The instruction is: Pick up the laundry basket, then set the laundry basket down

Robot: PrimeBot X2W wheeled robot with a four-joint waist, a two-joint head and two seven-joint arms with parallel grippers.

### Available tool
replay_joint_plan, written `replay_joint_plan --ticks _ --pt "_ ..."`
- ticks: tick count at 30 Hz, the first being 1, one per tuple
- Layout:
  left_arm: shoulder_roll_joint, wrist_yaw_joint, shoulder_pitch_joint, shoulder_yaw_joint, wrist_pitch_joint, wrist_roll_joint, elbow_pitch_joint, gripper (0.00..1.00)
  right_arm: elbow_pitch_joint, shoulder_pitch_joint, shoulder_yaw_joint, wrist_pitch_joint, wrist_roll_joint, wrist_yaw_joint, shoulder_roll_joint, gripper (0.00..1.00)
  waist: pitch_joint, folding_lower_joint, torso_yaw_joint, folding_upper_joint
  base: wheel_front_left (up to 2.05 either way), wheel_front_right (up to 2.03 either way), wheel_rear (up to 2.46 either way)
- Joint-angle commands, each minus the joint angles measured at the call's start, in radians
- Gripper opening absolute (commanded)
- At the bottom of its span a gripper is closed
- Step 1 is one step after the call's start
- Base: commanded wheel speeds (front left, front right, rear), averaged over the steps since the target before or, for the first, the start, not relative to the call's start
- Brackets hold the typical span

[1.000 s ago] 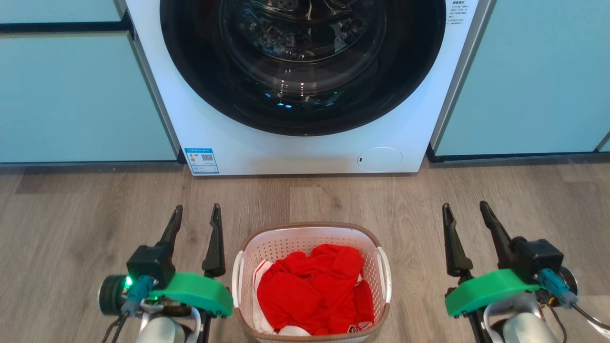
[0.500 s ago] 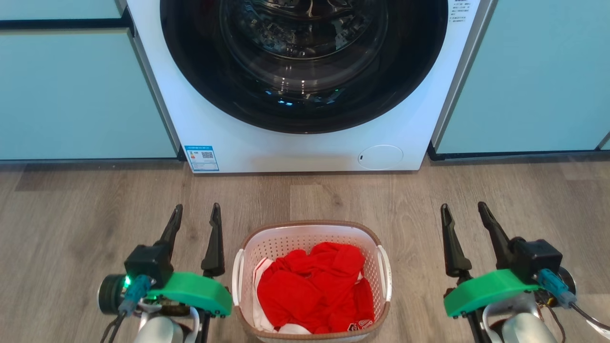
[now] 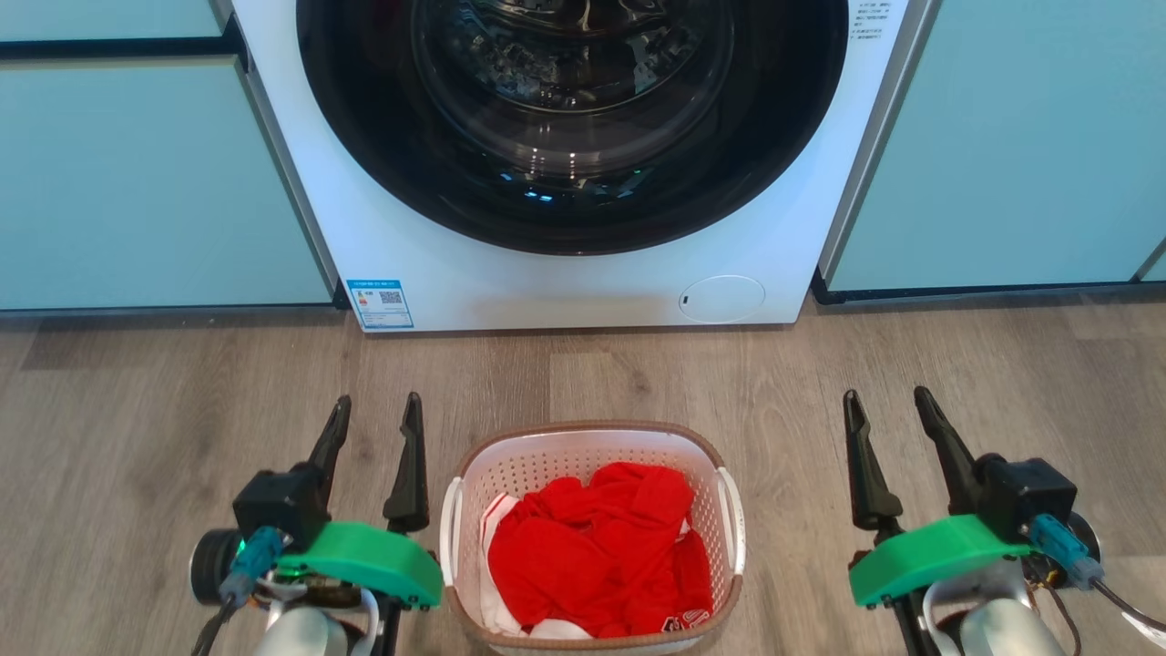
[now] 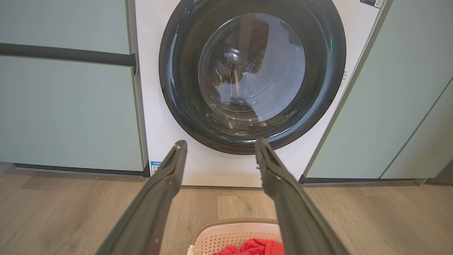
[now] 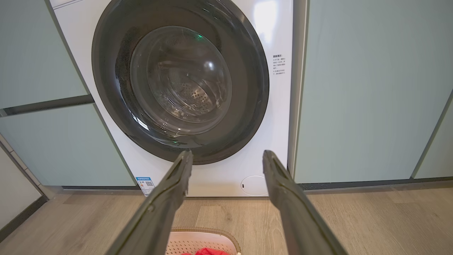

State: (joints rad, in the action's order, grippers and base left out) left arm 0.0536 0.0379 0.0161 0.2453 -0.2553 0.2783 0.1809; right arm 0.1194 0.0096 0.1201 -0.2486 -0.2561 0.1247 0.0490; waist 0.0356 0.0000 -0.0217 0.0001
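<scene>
View shifted slightly; laundry basket [image 3: 547, 469] (near rim cropped) unmoved

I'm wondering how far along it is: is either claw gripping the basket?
No, the left claw and right claw stand open either side of the laundry basket, gripping nothing.

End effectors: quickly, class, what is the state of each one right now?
Left end effector: open, holding nothing.
Right end effector: open, holding nothing.
</scene>
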Motion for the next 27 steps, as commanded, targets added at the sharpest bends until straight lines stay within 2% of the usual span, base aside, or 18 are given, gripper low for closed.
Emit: replay_joint_plan --ticks 1,8,9,13,27 --pt "-0.003 -0.004 0.026 -0.039 -0.006 0.009 -0.022 1.00 -0.026 -0.032 0.019 -0.013 -0.005 0.006 0.001 1.00 0.000 0.0000 0.001 -0.0001 0.00 0.00 0.00" --pt "-0.003 -0.013 0.029 -0.037 -0.006 0.034 -0.015 1.00 -0.024 -0.034 0.017 -0.013 -0.005 0.006 0.001 1.00 -0.004 0.0000 0.002 -0.0001 0.00 0.00 0.00" --pt "0.000 -0.012 0.000 0.000 0.000 0.035 0.013 0.00 0.002 0.000 0.000 0.000 0.000 0.000 0.000 0.00 -0.004 0.0000 0.002 -0.0001 0.00 0.00 0.00" --pt "0.002 -0.011 -0.027 0.004 0.001 0.043 0.074 0.00 0.061 0.016 0.007 0.002 -0.003 0.000 -0.001 0.00 -0.004 0.0000 0.002 -0.0001 0.00 0.00 0.00" --pt "0.007 -0.029 -0.014 -0.029 0.037 0.194 0.073 0.00 0.067 0.002 -0.007 0.033 -0.166 0.001 0.009 0.00 -0.008 0.0000 0.004 -0.0001 0.00 0.00 0.00"
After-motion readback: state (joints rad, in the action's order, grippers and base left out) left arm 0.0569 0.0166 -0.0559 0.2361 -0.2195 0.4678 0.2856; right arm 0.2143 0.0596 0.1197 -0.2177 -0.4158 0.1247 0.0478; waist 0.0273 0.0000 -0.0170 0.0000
